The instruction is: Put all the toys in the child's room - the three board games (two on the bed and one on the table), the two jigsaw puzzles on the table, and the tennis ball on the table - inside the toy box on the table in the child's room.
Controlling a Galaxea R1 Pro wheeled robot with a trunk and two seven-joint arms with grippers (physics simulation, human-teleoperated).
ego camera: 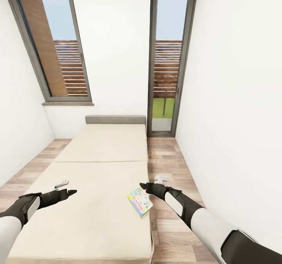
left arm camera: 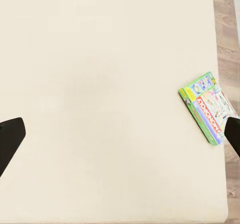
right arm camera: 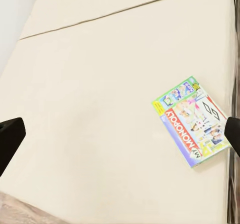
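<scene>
From my head camera I face the bed [ego camera: 102,154], a wide beige mattress with a low grey headboard at its far end, in a narrow white-walled room. One board game [ego camera: 140,201], green-edged with a busy printed cover, lies flat near the bed's right edge at the near end. I see a single game on the bed, so I judge at least this one remains to be carried to the toy box. My left gripper [ego camera: 64,189] hovers over the bed's left side and my right gripper [ego camera: 150,186] hangs just beyond the game; both hold nothing. A wood-plank floor [ego camera: 168,158] runs beside the bed, and two tall windows [ego camera: 55,48] stand behind the headboard.

From my left wrist camera, the game [left arm camera: 207,106] sits at the mattress edge, with floor planks just past it. My dark fingertips [left arm camera: 10,139] are spread wide, released.

From my right wrist camera, the game [right arm camera: 194,120] lies flat on the smooth mattress, untouched. These fingertips [right arm camera: 10,136] also stand far apart, empty.
</scene>
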